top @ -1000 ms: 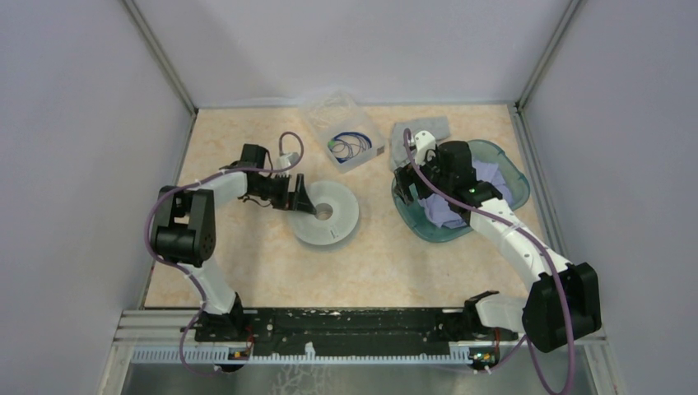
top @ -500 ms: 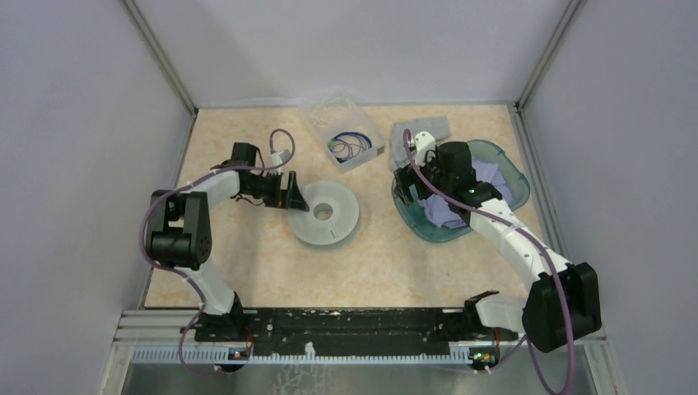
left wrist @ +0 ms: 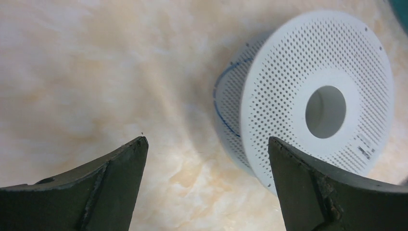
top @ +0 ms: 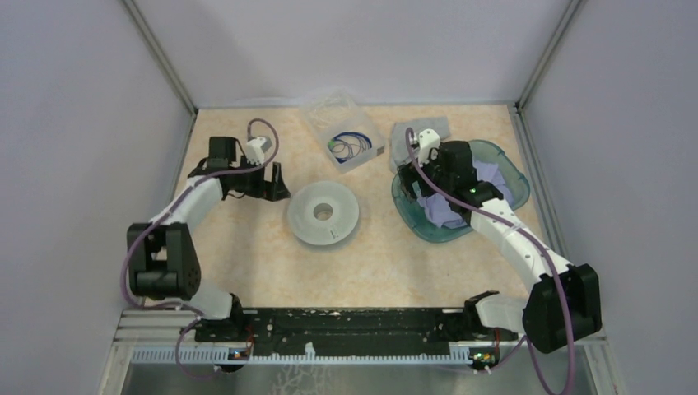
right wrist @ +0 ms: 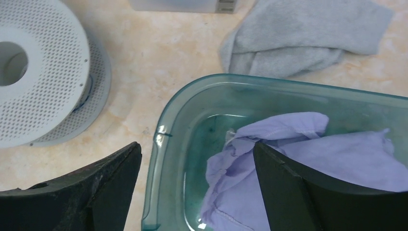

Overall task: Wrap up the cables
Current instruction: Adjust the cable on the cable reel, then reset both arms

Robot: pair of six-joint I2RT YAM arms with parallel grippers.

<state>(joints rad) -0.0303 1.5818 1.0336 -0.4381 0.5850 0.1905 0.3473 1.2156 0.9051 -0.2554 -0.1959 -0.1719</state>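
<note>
Left wrist view: my left claw (left wrist: 207, 144) gapes empty toward the pale perforated plastic spool (left wrist: 308, 96), drawing back from it; my right claw (right wrist: 196, 147) likewise spread.

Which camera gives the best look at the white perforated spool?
The left wrist view: the spool fills the right side close up, with its perforated face, centre hole and small label plain. The top external view shows the spool whole but small and distant. The right wrist view catches only part of it at the left edge.
</note>
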